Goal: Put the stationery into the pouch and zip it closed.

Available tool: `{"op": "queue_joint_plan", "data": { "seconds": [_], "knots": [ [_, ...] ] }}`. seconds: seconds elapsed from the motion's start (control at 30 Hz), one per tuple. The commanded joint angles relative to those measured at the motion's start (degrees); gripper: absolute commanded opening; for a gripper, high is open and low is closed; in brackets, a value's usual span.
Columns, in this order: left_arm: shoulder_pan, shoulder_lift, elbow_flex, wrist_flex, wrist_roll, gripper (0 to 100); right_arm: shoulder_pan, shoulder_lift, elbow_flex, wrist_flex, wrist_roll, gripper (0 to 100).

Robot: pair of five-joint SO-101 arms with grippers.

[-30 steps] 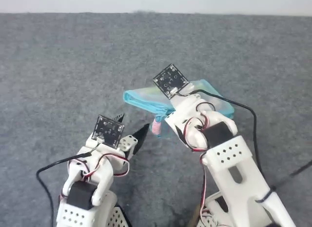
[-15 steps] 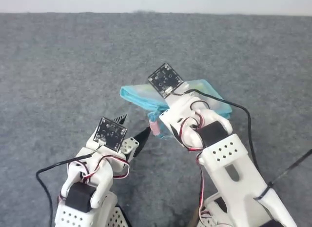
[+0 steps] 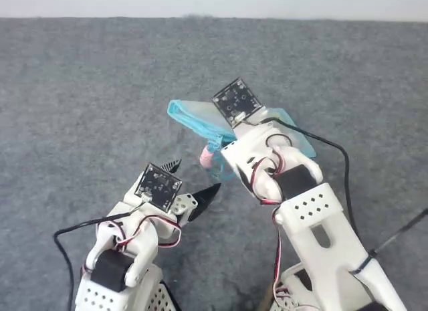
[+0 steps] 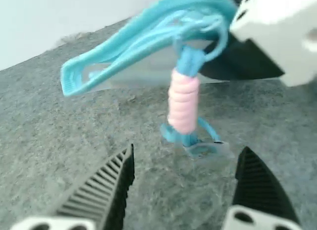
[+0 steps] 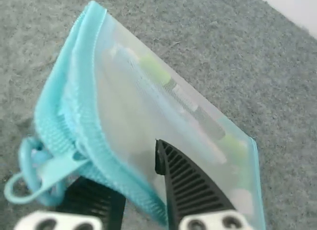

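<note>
A translucent teal pouch (image 3: 190, 117) hangs tilted above the grey table, with my right gripper (image 5: 129, 175) shut on its zipper edge. In the right wrist view the pouch (image 5: 163, 106) holds stationery, among it a green-tipped pen (image 5: 158, 74). A pink zipper pull (image 3: 207, 157) dangles from the pouch's end near the right gripper (image 3: 224, 145). My left gripper (image 3: 196, 178) is open just in front of that pull. In the left wrist view the pink pull (image 4: 183, 99) hangs a little beyond the left gripper (image 4: 188, 152), between its spread black fingers (image 4: 106, 188).
Grey carpet-like table surface (image 3: 80, 90) runs on all sides, ending at a pale wall at the far edge. A black cable (image 3: 338, 154) loops off the right arm, another (image 3: 67, 231) trails from the left arm.
The right arm has raised the pouch's far end, and the pink pull now hangs freer. The left gripper has shifted a little right, toward the pull, still open.
</note>
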Motion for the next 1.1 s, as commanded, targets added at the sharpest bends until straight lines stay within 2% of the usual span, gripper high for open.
{"op": "queue_joint_plan", "data": {
  "seconds": [0.0, 0.17, 0.27, 0.47, 0.57, 0.67, 0.87, 1.07],
  "knots": [
    [-0.35, 0.53, -1.63, -2.99, -0.09, 31, -3.30, -0.57, 0.35, -0.31, -0.70, 0.7],
    [-5.01, 0.53, -1.36, -4.57, -0.09, 31, -4.35, -0.57, 1.05, 0.75, -0.70, 0.7],
    [-4.48, 0.53, -1.27, -4.66, -0.09, 28, -5.32, -0.66, 1.05, 1.80, -0.70, 0.7],
    [-0.26, 0.26, -0.57, -4.66, -0.44, 16, -6.46, 0.04, 2.64, 1.27, 1.05, 0.7],
    [-0.26, 0.26, -1.10, -4.66, -0.97, 10, -5.14, 0.04, 4.92, -0.84, 2.11, 0.7],
    [-0.35, 0.26, -2.51, -3.87, -5.27, 2, -1.63, 0.04, 7.47, -3.47, 2.55, 0.7],
    [-0.53, 0.26, -2.42, -3.69, -6.33, 1, 3.56, 0.04, 10.37, -4.53, 5.98, 0.7],
    [-9.76, 0.44, -2.24, -5.89, -6.24, 1, 3.74, 0.04, 10.55, -3.91, 6.59, 0.7]
  ]
}}
